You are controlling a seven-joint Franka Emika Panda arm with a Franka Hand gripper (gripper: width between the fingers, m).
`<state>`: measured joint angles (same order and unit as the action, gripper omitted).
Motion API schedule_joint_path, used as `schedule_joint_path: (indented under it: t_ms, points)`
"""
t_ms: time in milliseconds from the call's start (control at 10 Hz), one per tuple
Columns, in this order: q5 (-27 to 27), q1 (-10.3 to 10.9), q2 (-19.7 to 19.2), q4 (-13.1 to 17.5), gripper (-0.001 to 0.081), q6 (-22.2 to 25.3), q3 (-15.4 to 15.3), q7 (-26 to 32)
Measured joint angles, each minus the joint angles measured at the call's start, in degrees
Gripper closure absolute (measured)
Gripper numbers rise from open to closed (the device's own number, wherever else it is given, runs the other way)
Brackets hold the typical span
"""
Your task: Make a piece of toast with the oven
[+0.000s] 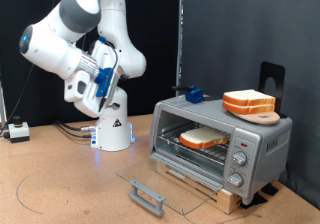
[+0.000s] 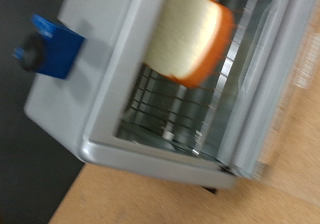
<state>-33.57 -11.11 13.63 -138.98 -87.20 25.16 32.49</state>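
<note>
The silver-grey oven [image 1: 262,144] stands at the exterior view's right on a wooden base. Its glass door [image 1: 165,187] lies open and flat, with the bar handle [image 1: 148,196] at the front. The piece of toast [image 1: 203,138] lies on the wire rack inside. In the wrist view the toast [image 2: 190,34] sits on the rack [image 2: 165,109] inside the oven [image 2: 60,109]. My gripper [image 1: 108,81] is raised at the exterior view's left, well away from the oven, with nothing seen in it. Its fingers do not show in the wrist view.
A stack of matching bread slices [image 1: 249,102] sits on a board on top of the oven. A small blue box [image 1: 193,94] stands on the oven's top, also in the wrist view [image 2: 52,46]. Two knobs [image 1: 240,164] line the oven's front. Cables [image 1: 45,189] lie on the table.
</note>
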Motion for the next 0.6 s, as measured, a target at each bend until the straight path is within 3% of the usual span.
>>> schedule_joint_path:
  t_ms: [300,600]
  points:
    - [2.85,-0.97,-5.5,4.39,-0.0003,0.49,2.42,3.3]
    - [0.07,-2.17,-12.8,9.33,-0.0003,2.72,4.88,5.27]
